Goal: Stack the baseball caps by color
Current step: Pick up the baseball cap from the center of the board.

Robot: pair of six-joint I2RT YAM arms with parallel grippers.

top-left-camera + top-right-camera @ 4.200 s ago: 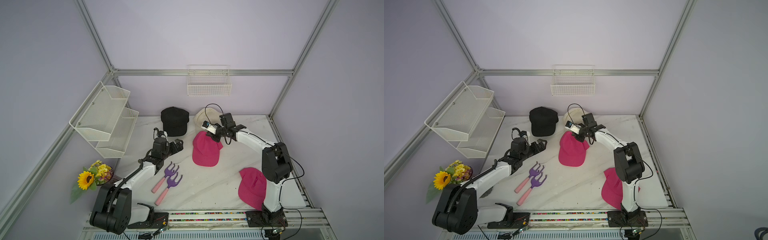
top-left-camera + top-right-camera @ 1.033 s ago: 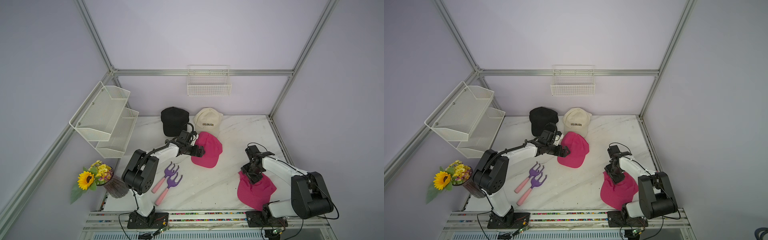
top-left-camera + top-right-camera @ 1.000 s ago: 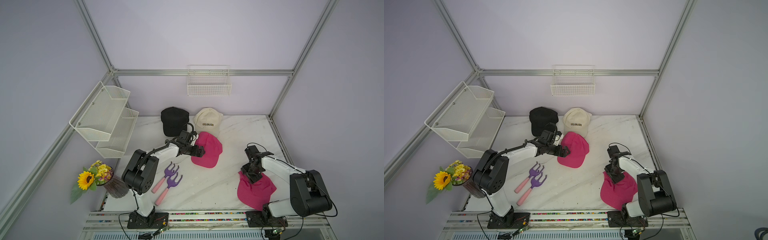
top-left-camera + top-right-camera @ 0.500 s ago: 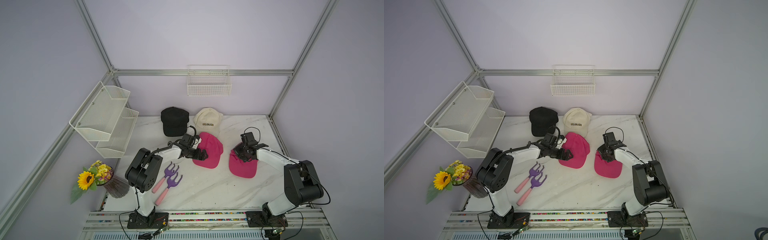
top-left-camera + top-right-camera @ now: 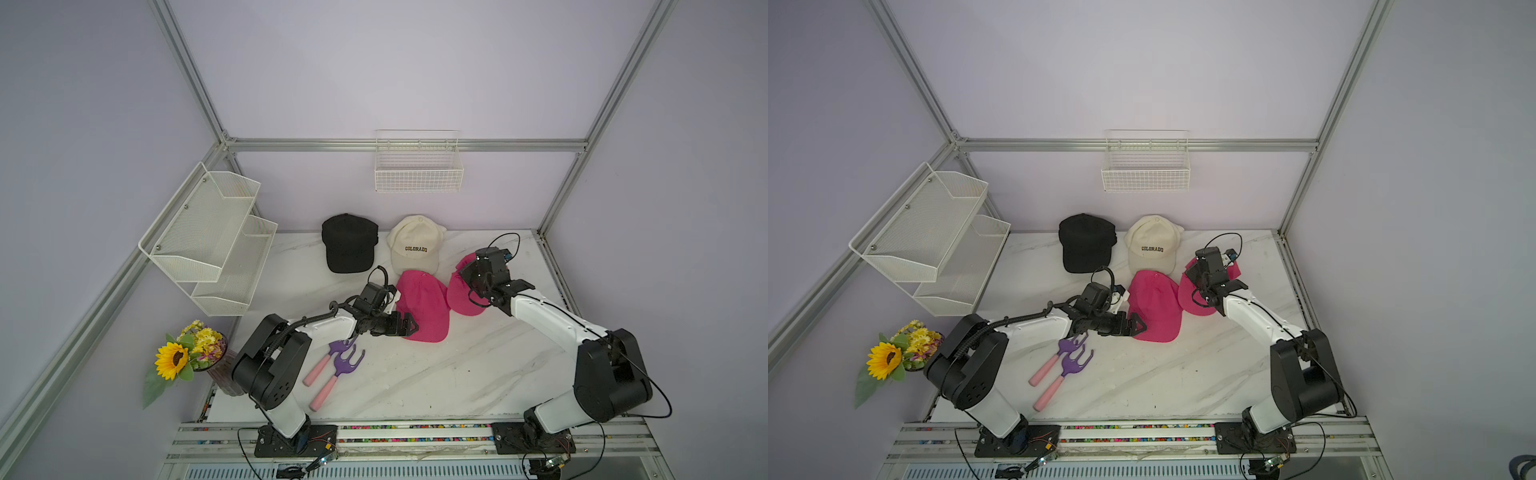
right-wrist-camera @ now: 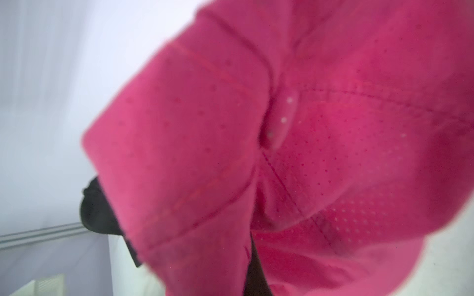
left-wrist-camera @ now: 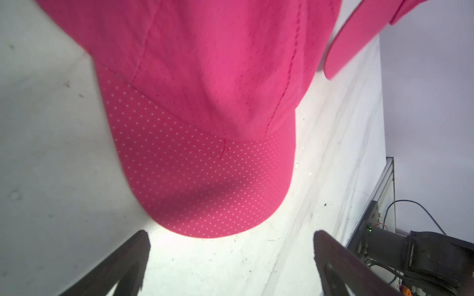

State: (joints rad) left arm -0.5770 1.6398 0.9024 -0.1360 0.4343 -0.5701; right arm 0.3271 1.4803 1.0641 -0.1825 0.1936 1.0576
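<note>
**While right tool (image 5: 468, 277) clenches carried pink cap (image 5: 459, 298), left tool (image 5: 409, 326) stands released**

In a top view, the carried cap hangs from right tool, just beside resting pink cap (image 5: 424, 305) fronting left tool. Left wrist: resting brim (image 7: 205, 184) just beyond spread jaws. Right wrist: pink fabric (image 6: 295, 153) fills view. Judged step: pink stacking. Next, lower squarely onto resting pink cap.

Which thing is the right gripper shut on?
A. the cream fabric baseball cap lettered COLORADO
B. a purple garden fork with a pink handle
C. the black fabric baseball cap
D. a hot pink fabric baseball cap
D: in a top view the right gripper is closed on a hot pink fabric baseball cap, held beside the second hot pink cap, and pink fabric fills the right wrist view.
</note>
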